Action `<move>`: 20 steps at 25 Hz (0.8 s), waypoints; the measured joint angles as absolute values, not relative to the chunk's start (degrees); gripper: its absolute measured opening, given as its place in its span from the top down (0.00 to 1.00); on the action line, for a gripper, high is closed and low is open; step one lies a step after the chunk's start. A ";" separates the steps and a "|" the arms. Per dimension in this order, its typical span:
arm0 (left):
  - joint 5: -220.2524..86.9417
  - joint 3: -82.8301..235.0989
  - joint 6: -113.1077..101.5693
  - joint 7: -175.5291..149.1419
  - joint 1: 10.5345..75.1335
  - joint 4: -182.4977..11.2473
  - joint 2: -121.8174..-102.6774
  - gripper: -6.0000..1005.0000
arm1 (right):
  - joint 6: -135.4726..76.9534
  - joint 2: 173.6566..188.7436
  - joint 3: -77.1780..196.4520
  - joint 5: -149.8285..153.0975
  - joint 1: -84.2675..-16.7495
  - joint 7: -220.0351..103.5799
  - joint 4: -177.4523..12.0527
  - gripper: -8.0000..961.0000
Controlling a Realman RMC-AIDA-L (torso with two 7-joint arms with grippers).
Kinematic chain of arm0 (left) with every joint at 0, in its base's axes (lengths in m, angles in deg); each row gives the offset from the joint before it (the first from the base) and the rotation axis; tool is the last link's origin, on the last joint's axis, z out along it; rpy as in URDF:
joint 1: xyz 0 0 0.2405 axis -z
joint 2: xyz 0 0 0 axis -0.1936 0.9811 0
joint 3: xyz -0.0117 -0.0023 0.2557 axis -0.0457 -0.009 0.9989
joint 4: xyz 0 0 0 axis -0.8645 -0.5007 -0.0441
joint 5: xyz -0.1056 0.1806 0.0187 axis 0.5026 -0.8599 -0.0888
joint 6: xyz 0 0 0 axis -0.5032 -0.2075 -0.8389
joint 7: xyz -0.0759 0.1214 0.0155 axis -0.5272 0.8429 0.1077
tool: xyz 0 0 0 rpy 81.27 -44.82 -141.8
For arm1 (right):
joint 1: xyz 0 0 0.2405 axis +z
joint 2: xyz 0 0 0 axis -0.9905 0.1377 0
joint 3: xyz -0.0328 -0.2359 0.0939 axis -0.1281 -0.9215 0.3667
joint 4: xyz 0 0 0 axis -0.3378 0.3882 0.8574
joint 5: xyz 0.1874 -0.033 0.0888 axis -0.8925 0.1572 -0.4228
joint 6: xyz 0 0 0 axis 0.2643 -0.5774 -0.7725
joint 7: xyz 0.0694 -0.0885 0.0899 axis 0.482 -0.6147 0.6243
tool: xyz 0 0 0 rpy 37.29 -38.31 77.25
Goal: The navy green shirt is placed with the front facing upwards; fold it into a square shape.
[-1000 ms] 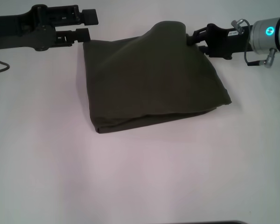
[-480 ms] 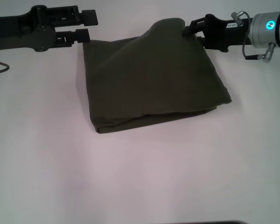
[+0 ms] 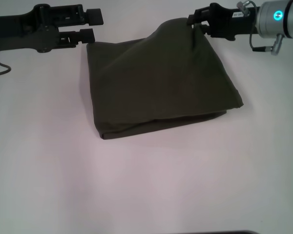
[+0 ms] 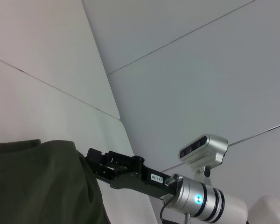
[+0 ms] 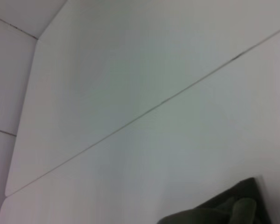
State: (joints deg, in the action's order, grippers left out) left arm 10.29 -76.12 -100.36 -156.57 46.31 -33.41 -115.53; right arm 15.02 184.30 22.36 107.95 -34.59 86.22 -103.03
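Cloth this soft sags: our right gripper [image 3: 194,23] is part open at the shirt's far corner, left gripper [image 3: 90,27] spread beside the other; we judge corners the best holds.

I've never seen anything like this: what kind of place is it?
Probably a robot test room: a plain white table, bare white wall panels, and a camera on a robot arm watching a shirt being folded.

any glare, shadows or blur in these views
Head view: even light, no glare, a soft shadow under the shirt, its folds lost in the dark cloth. Left wrist view: sharp, with the lit ring on the right gripper glowing. Right wrist view: soft, mostly blank wall, shirt edge blurred.
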 joint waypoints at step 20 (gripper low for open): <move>10.28 -76.20 -100.44 -156.57 46.40 -33.85 -115.32 0.30 | 14.14 181.35 20.72 108.48 -31.97 86.55 -103.04 0.55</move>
State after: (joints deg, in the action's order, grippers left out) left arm 10.28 -76.20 -100.44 -156.57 46.40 -33.85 -115.32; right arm 14.14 181.35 20.72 108.48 -31.97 86.55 -103.04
